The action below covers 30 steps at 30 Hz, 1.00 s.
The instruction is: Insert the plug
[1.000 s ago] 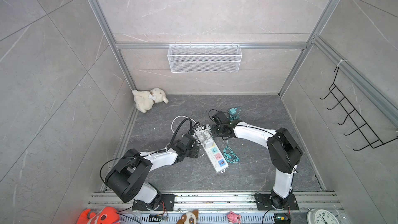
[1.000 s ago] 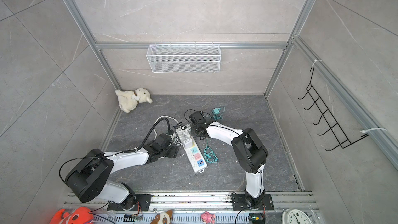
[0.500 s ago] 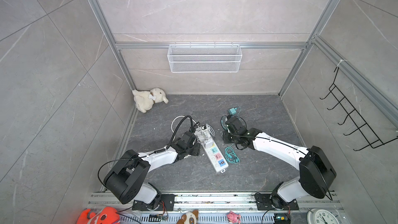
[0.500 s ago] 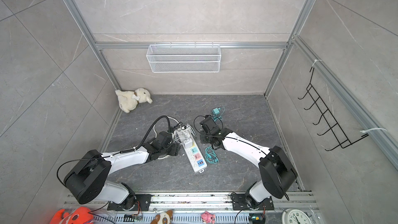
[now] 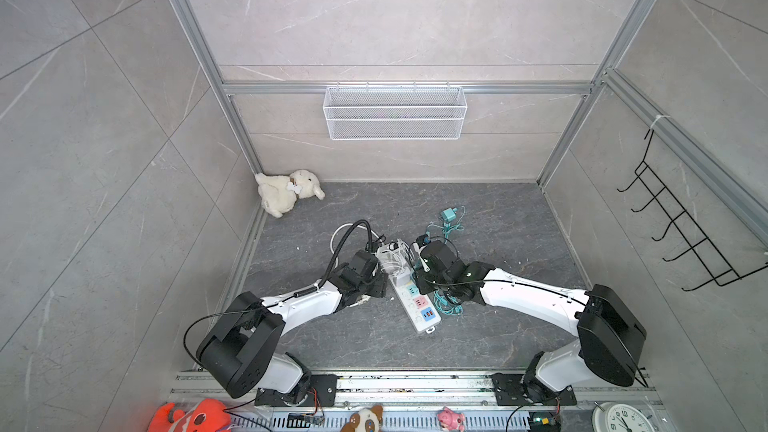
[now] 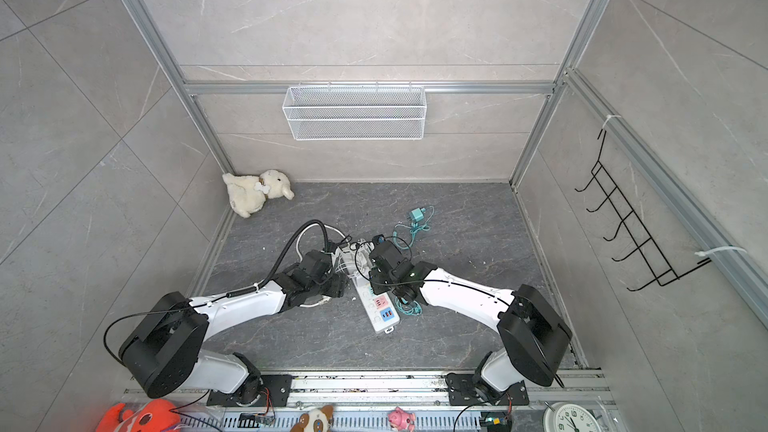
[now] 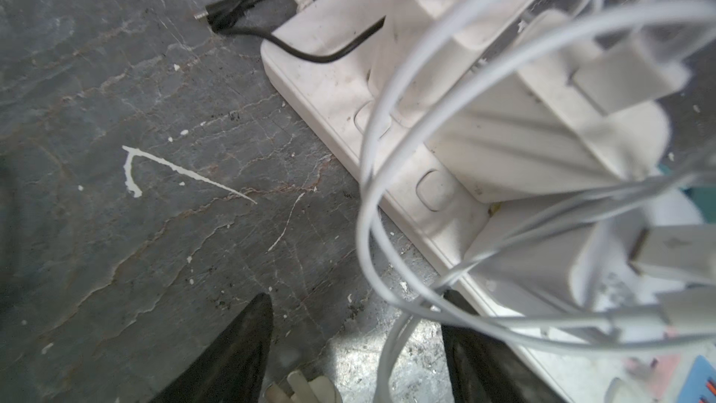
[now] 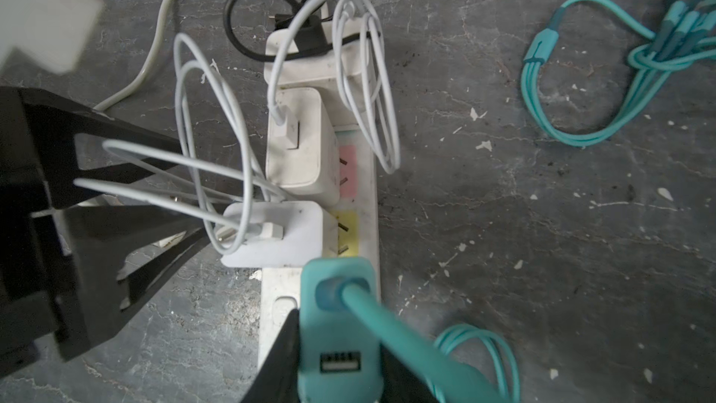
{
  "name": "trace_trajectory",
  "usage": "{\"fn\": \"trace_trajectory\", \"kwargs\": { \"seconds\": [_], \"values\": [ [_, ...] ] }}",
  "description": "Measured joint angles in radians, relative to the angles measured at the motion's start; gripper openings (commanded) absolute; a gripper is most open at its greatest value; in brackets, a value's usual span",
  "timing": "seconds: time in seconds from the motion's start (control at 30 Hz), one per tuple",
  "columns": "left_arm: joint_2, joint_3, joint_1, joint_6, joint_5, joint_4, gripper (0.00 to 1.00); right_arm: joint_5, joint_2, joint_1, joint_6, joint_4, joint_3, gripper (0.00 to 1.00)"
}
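1. Right end effector (image 8: 337, 346) clamps the teal plug (image 8: 337, 296) over the power strip (image 8: 277, 296), just beside its yellow socket (image 8: 346, 232), in the right wrist view; whether the pins are seated cannot be told.
2. Left wrist view: the left end effector (image 7: 356, 298) stands with fingers apart beside the power strip, white cables (image 7: 368, 188) looping between them.
3. Both top views: the two arms meet from either side at the power strip, on the dark table (image 5: 498, 326).
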Motion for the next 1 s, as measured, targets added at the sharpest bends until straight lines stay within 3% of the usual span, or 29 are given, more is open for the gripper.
{"fn": "trace_trajectory", "kwargs": {
  "seconds": [0.3,1.0],
  "values": [
    [-0.116,-0.04,0.0,-0.017,-0.005,-0.004,0.73,0.045,0.0,0.064,0.0,0.041,-0.061,0.05],
    [-0.187,-0.056,0.0,-0.029,-0.043,-0.043,0.74,0.09,0.012,0.085,-0.026,0.21,-0.124,0.05]
  ]
}}
